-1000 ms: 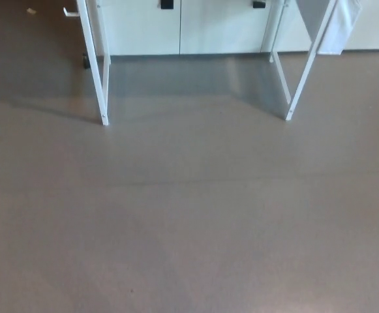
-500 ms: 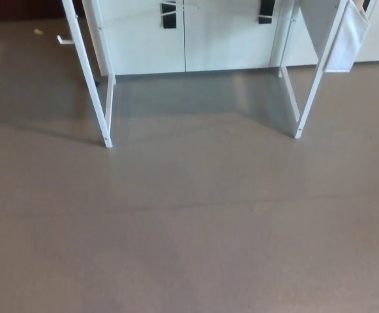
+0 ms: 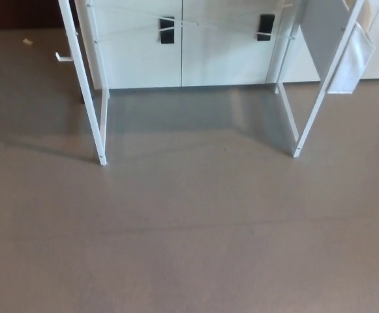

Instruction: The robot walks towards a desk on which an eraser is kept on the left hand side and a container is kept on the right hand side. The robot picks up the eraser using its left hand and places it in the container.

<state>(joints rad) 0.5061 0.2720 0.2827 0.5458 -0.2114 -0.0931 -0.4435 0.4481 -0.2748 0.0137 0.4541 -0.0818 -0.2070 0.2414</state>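
We see neither hand, so finger state cannot be told; eraser and container lie outside the frame. White desk legs (image 3: 100, 130) stand upper frame on grey floor (image 3: 189, 248), white cabinet (image 3: 182, 45) behind.

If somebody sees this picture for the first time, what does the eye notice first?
First come the white desk legs, standing on a wide grey-brown floor that fills most of the view. Behind them, at the top, is a white cabinet with two black handles. No eraser, container or robot hand shows.
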